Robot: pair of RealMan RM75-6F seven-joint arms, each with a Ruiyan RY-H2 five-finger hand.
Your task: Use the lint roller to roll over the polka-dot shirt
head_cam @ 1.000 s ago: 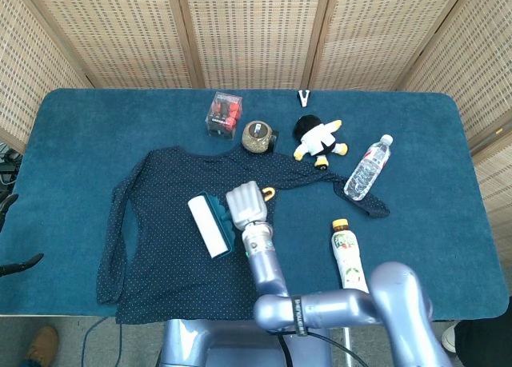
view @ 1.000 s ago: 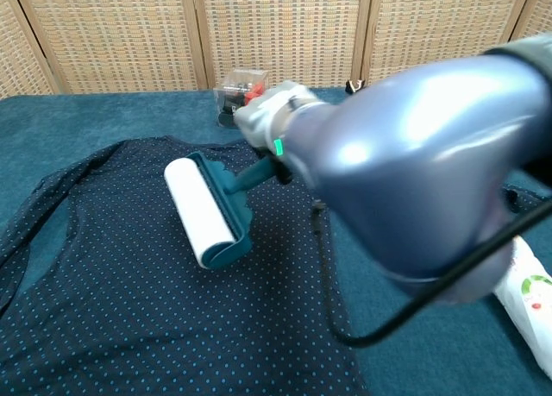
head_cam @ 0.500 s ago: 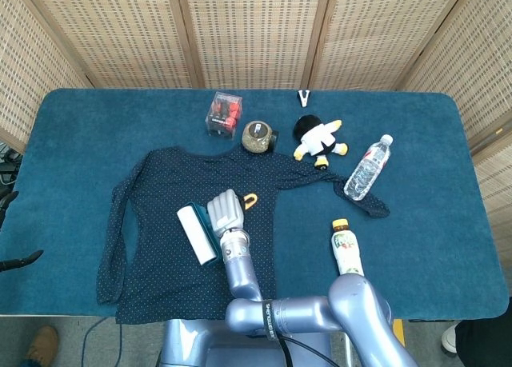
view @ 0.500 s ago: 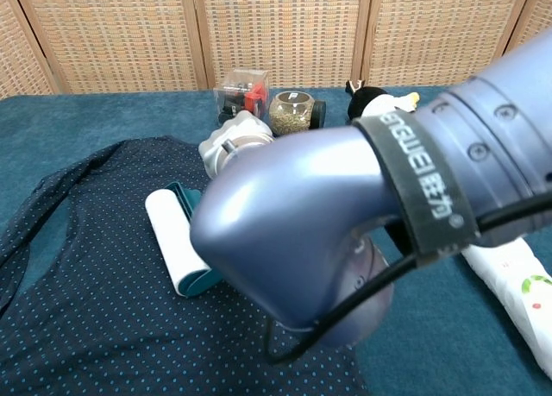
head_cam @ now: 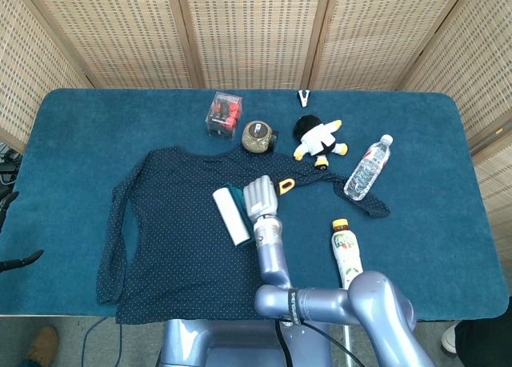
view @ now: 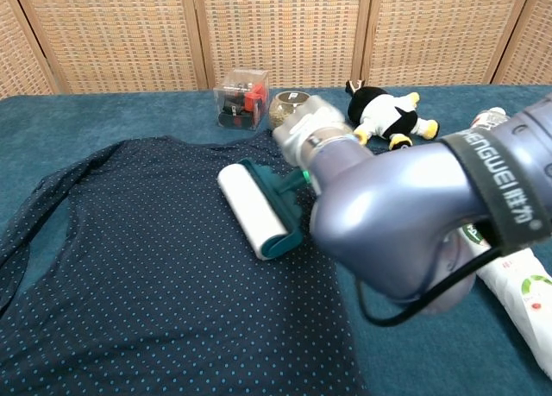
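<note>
Near the frame's centre, the right hand (head_cam: 260, 197) grasps the lint roller (head_cam: 231, 215) by its teal handle, white drum lying on the polka-dot shirt (head_cam: 168, 231) (left hand's fingers at the left edge).

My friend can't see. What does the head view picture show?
The robot's right hand holds a lint roller on a dark polka-dot shirt spread over a blue table. Behind and beside the shirt sit a penguin toy, a jar and two bottles.

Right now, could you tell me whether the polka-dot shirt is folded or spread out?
Spread out: the polka-dot shirt lies flat on the table, one sleeve extended sideways, the other down along the body.
</note>
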